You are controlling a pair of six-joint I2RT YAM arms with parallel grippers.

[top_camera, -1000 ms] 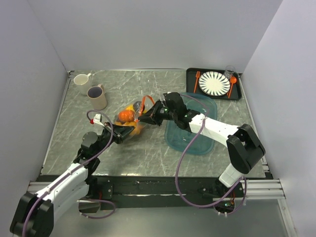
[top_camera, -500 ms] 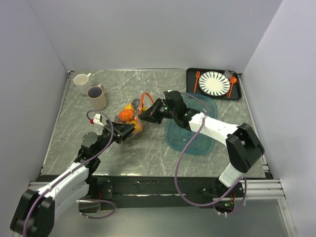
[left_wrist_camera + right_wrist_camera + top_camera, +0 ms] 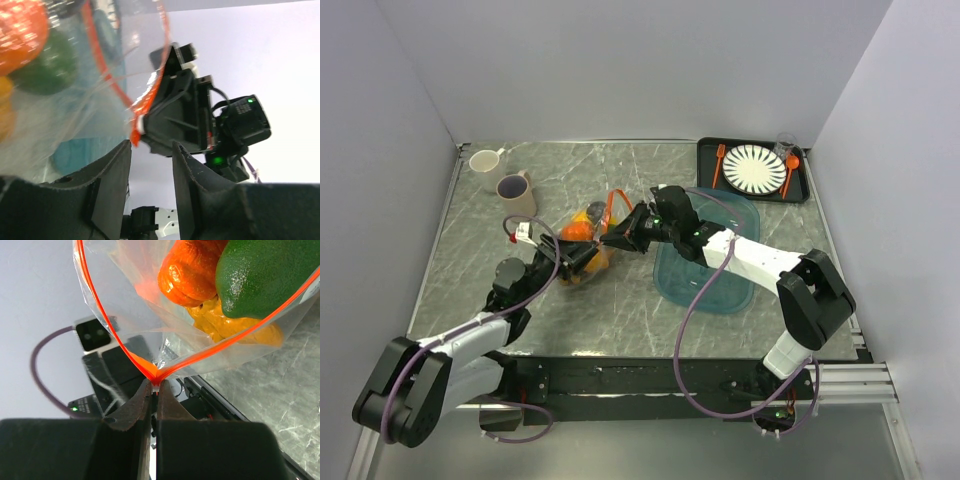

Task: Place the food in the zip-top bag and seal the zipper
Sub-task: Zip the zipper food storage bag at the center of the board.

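Far left on the grey marbled table (image 3: 620, 300): a white mug (image 3: 487, 160) and a beige mug (image 3: 517, 196), well apart from the work. Far right corner: a black tray (image 3: 752, 198) bearing a striped plate (image 3: 754, 168), an orange fork (image 3: 719, 165) and spoon (image 3: 789, 172). Beneath the right forearm: a translucent teal tray (image 3: 710, 275).

Mid-table, between both grippers: the zip-top bag (image 3: 582, 250), its mouth held up, the food (image 3: 187, 270) bunched inside as orange, green and yellow pieces.

Reaches leftward across the teal tray with the right arm. Pinches the end of the zipper (image 3: 95, 300) in the right gripper (image 3: 154, 390), fingers pressed together where the two orange-red strips meet.

Reaches forward from the left, wrist tilted upward. Left gripper (image 3: 150, 165) with fingers spread, grasping nothing, the zipper's end just above the gap.
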